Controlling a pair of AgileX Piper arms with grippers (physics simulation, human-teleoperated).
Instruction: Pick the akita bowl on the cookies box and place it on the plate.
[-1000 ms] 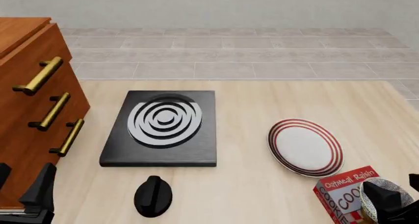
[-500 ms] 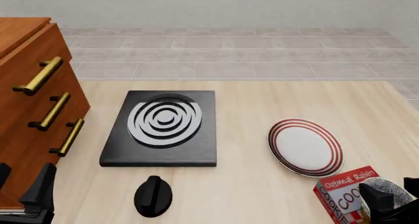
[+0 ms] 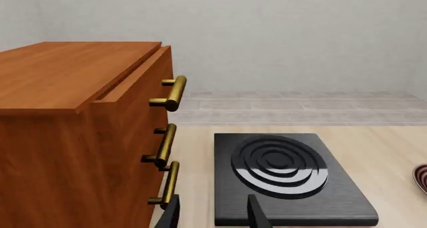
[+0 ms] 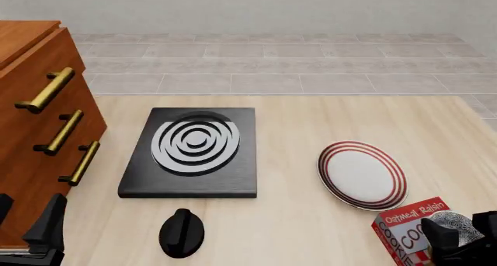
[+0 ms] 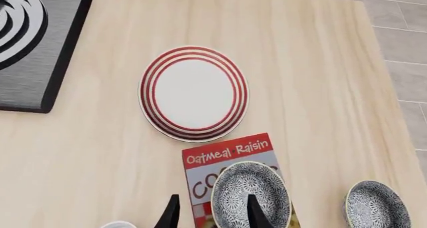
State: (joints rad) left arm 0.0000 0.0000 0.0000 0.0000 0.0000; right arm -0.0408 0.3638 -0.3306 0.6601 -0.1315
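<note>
Right tool open astride akita bowl rim atop cookies box; bowl and plate empty.

Two speckled bowls are in sight: the akita bowl on the single cookies box, and a second bowl on the table. There is one plate, one black ringed slab, one black knob, and one wooden cabinet with three brass handles.
</note>
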